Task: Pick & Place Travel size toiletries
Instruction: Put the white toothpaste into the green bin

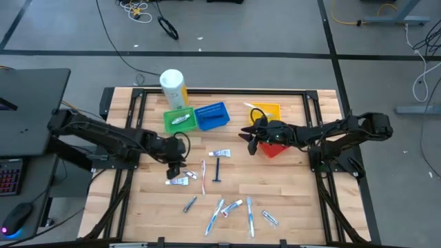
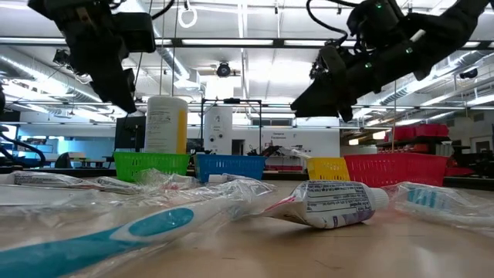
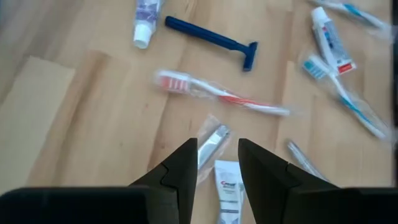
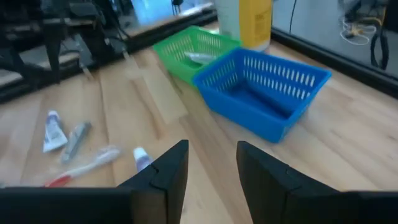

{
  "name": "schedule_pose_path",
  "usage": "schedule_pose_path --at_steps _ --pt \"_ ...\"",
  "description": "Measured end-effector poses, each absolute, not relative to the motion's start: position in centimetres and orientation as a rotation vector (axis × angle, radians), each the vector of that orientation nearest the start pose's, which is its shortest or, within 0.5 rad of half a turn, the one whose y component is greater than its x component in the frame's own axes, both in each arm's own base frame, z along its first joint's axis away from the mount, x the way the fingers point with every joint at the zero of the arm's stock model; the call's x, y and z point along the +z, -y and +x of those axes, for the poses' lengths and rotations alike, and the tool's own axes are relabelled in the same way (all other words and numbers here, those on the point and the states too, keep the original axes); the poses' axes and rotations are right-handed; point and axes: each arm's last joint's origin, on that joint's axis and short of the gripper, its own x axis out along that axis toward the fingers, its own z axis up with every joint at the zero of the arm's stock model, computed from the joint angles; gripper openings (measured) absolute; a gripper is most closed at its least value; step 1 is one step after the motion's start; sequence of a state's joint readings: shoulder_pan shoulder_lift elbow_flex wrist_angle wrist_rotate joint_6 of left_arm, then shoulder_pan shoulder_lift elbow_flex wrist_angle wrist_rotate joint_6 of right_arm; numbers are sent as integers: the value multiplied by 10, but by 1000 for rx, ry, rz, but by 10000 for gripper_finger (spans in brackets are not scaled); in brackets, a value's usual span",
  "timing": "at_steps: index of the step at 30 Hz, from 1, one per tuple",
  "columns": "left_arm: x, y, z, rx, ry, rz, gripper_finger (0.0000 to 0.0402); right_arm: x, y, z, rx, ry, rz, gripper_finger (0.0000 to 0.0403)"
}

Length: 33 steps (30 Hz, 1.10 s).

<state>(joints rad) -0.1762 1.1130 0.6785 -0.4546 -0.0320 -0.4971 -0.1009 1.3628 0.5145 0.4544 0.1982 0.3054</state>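
Small toiletries lie scattered on the wooden table: a white tube (image 1: 220, 153), a dark blue razor (image 1: 218, 169), a pinkish toothbrush (image 1: 204, 176), two tubes (image 1: 178, 180), and blue toothbrushes (image 1: 215, 215) toward the near edge. My left gripper (image 1: 175, 168) hovers open over a silver packet (image 3: 211, 140) and a white tube (image 3: 229, 186), raised off the table as the low view shows (image 2: 120, 89). My right gripper (image 1: 251, 141) hangs open in the air (image 4: 211, 168) beside the red basket (image 1: 277, 149). One tube (image 4: 200, 57) lies inside the green basket (image 1: 180, 120).
A blue basket (image 1: 212, 116) and a yellow basket (image 1: 267, 110) stand along the far side with the green one. A large white-and-yellow bottle (image 1: 173, 88) stands behind the green basket. Bare wood (image 1: 289, 193) lies at the near right.
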Motion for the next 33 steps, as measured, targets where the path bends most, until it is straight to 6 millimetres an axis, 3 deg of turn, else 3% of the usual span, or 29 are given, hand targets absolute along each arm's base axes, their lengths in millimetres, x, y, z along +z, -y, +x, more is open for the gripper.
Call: schedule_pose_path --at_steps 10,18,25,33 --pt "211 53 198 133 -972 -387 169 184 35 259 -339 -294 185 145" --pt "186 82 197 81 -1105 -320 218 190 37 261 -335 -243 120 145" --pt "155 103 201 95 -1226 -223 220 189 37 261 -339 -254 109 145" --pt "136 108 204 118 -1318 -211 215 190 37 261 -340 -247 109 145"
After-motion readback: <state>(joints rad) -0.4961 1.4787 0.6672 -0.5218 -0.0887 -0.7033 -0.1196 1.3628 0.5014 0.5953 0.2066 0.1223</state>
